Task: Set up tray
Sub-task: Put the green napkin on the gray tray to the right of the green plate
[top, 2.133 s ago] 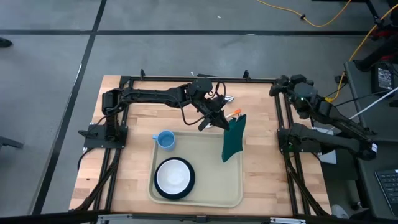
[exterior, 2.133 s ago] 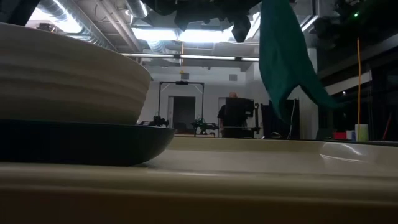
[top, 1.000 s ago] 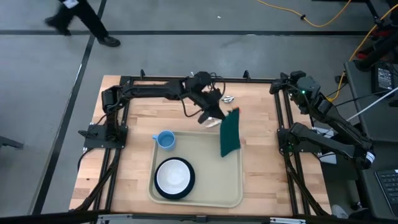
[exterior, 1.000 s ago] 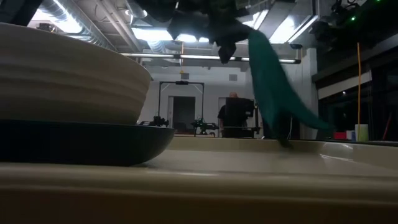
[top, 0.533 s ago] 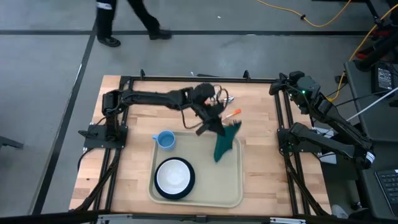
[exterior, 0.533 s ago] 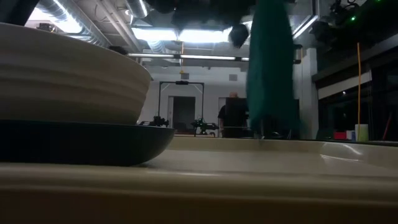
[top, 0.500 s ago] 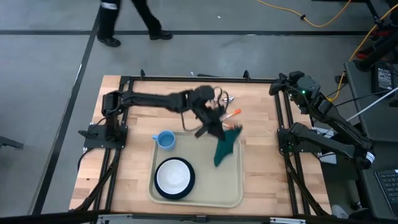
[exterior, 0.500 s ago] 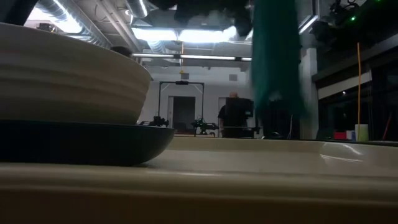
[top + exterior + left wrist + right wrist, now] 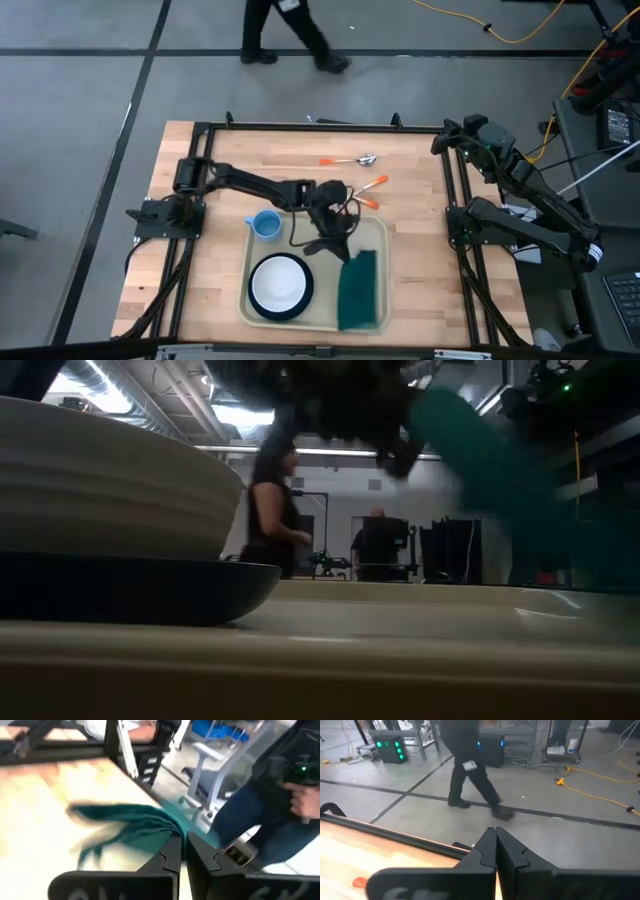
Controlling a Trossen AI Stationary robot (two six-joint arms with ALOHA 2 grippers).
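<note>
On the wooden table (image 9: 210,180) the beige tray (image 9: 317,318) lies near the front edge, between the two arm frames. Inside it a white bowl on a dark plate (image 9: 280,287) sits at the front left, a small blue cup (image 9: 265,224) stands at its back left corner, and a dark green napkin (image 9: 358,289) stretches along its right side. The left gripper (image 9: 337,246) reaches over the tray's middle, fingers pinched together on the napkin's near end; the left wrist view shows the cloth (image 9: 132,826) trailing away from the closed fingertips. Behind the tray, on bare wood, lie a metal spoon with an orange handle (image 9: 347,160) and two more orange-handled utensils (image 9: 370,184), too small to name. The right gripper (image 9: 447,141) waits at the table's back right corner, fingers closed on nothing. A person (image 9: 285,30) walks on the floor beyond the table.
</note>
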